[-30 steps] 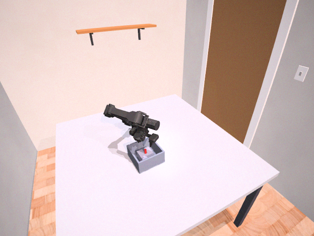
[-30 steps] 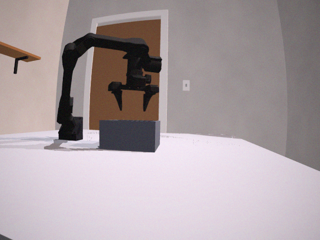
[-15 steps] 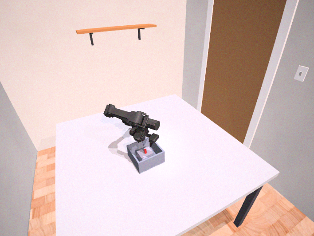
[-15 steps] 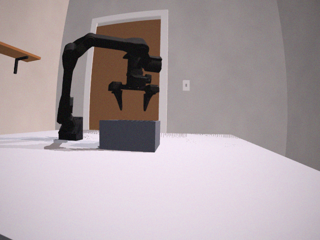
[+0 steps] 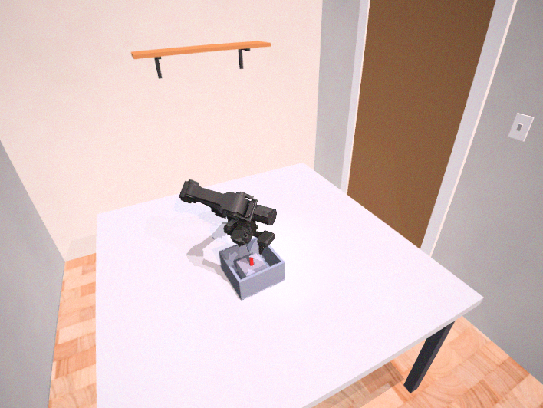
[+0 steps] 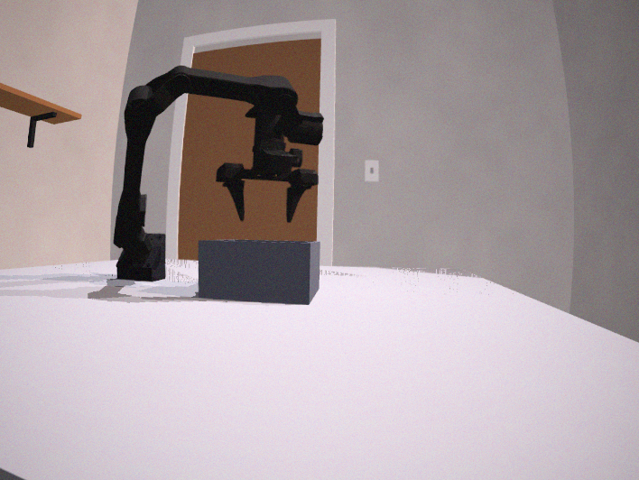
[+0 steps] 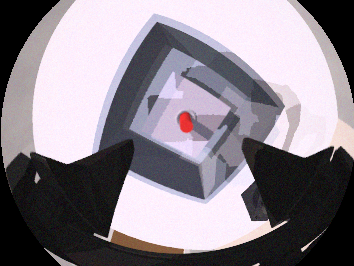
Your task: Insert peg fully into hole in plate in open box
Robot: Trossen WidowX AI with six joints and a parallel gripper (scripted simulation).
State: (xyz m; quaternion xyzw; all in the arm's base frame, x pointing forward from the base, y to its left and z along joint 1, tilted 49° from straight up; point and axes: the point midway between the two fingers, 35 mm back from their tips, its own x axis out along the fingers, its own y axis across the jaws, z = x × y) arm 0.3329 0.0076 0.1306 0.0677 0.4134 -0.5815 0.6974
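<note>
A white tabletop [image 5: 307, 350] carries a dark arm [image 5: 219, 202] and a grey open box [image 5: 258, 281]. The arm reaches toward the box, and its claw [image 5: 252, 243] hangs over the box's far edge with jaws spread wide, holding nothing. Inside the box a red peg [image 5: 251, 261] stands upright on a pale plate [image 5: 258, 268]. Behind are a wall shelf [image 5: 200, 49], a brown door [image 5: 416, 123] and a light switch [image 5: 520, 126].

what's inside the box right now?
Inside the open box a pale plate lies on the bottom, with the red peg standing at its middle. The hole is covered by the peg, so its depth cannot be seen. The open gripper hangs above, empty.
</note>
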